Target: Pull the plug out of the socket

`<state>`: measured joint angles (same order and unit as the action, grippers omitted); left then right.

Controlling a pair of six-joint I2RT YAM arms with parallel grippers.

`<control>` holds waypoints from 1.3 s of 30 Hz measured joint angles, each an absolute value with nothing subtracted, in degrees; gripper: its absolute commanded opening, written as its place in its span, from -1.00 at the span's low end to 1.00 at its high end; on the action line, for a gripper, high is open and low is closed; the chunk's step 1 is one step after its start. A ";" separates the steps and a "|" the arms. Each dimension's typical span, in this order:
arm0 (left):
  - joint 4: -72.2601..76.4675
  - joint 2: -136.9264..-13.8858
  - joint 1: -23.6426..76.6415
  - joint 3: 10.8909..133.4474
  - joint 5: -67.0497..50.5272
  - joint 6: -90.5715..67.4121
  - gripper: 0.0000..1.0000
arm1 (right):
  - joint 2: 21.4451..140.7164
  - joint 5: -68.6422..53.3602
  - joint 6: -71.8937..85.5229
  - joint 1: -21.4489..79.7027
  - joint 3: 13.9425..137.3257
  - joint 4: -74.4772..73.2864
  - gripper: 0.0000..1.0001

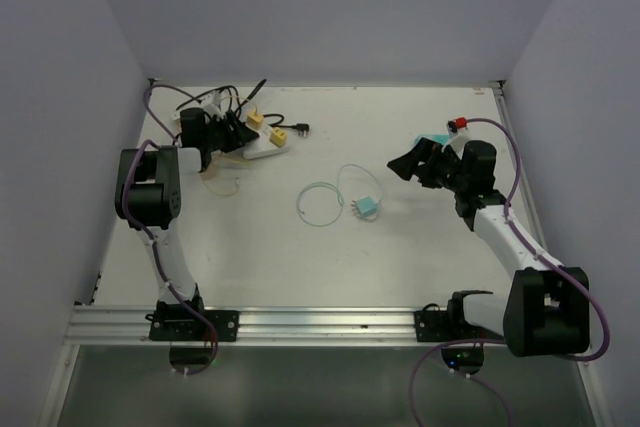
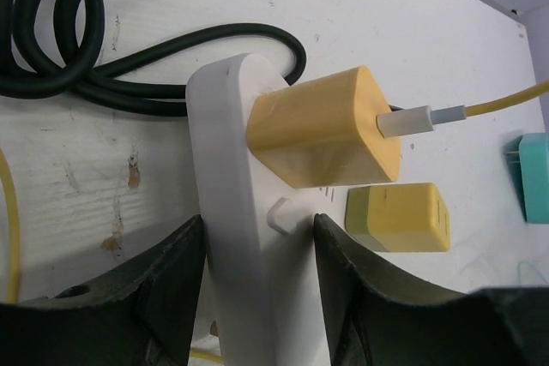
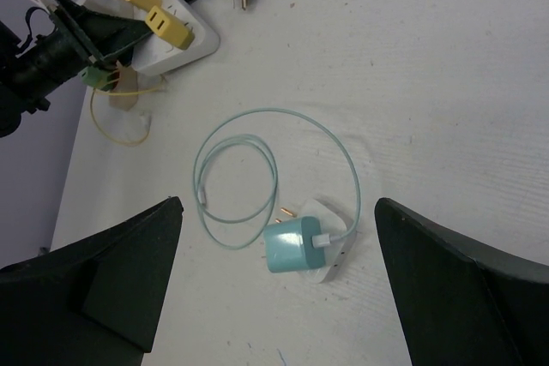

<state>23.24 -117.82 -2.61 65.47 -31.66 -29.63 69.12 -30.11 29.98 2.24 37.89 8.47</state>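
Left fingers (image 2: 163, 297): pressed in on the two long sides of the white power strip (image 2: 225, 152), pinching it low in the left wrist view; the left gripper (image 1: 232, 132) sits at the upper left of the overhead view.
Right fingers (image 3: 111, 280): spread wide with nothing between them; the right gripper (image 3: 276, 207) hangs above the middle of the table (image 1: 420, 257).
Yellow plug (image 2: 322, 126): seated in the strip's face at the centre of the left wrist view, just above the pinching fingers, body sticking out to the right.
Its lead: a white connector (image 2: 412, 119) enters the plug's end and a yellow cable (image 2: 515, 99) runs off the right edge.
Second yellow block (image 2: 399, 216): just below the plug, near the strip; I cannot tell whether it is seated or lying loose.
Black cord (image 2: 60, 57): coiled at the upper left, behind the strip.
Teal charger (image 3: 296, 246): loose at mid-table with its looped teal cable (image 3: 236, 169), ahead of the right gripper, well apart from the strip.
Step in hand: judged as bracing, with the socket held down and the plug not yet gripped.
Next move: the right arm likely has to cross toward the upper left, close on the plug's flat sides and draw it straight away from the strip's face, while the left grip resists the pull.
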 measured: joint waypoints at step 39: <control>24.93 -79.81 9.08 32.16 -26.85 -32.82 -1.00 | 80.16 -27.94 19.73 34.00 45.19 5.39 0.85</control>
